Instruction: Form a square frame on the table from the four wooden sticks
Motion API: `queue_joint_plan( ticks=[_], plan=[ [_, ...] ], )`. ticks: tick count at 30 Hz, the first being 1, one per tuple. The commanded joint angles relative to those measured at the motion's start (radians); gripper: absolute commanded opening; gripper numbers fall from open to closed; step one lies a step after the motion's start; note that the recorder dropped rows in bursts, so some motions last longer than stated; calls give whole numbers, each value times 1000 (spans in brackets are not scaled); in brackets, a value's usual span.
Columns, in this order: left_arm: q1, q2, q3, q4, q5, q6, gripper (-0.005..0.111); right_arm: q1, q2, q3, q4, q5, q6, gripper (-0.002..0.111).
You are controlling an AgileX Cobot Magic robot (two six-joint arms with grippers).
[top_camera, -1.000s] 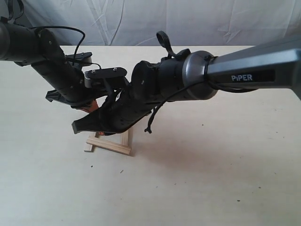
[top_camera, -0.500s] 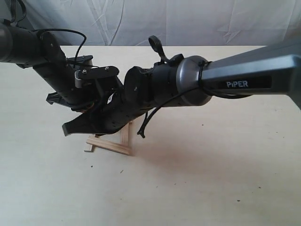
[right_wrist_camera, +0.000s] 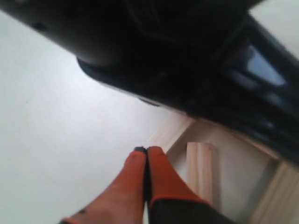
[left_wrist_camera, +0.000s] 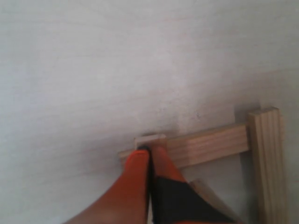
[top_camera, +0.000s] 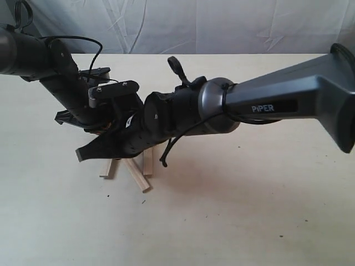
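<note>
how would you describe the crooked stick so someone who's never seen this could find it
On the pale table, look under where the two black arms meet, at the cluster of tan wooden sticks. The crooked stick reaches lowest in the exterior view. It alone lies diagonally, while the neighbouring stick runs nearly straight up the picture.

Robot test bench, likely a lab: a plain cream table (top_camera: 266, 210) lies under the right pincer (right_wrist_camera: 146, 151), a wrinkled white cloth backdrop (top_camera: 233, 25) hangs beyond it, and the cabled grey arm (top_camera: 277, 102) marked PiPER carries it.
</note>
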State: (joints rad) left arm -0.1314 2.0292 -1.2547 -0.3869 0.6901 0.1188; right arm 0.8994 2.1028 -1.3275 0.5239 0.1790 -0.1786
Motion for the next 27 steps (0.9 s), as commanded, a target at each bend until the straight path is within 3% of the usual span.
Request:
queue_joint_plan(
  ticks=[1,6,9,11,14,27],
  plan=[
    [0,11,-2,7,9,1,0,-3,-10,-7,-11,18,-8,0],
    [0,11,-2,7,7,1,0,-8,-43,-7,-32,108,-6,2],
    [0,11,-2,7,7,1,0,-34,-57,-42,-55,236,-6,15],
    [0,11,-2,7,7,1,0,-61,-54,-81,-71,318,-6,30],
    [0,11,-2,7,7,1,0,-72,-43,-109,-126,354,-6,43],
    [0,11,-2,0,4,1,0,-62,54,-147,-286,349,-6,42]
  ],
)
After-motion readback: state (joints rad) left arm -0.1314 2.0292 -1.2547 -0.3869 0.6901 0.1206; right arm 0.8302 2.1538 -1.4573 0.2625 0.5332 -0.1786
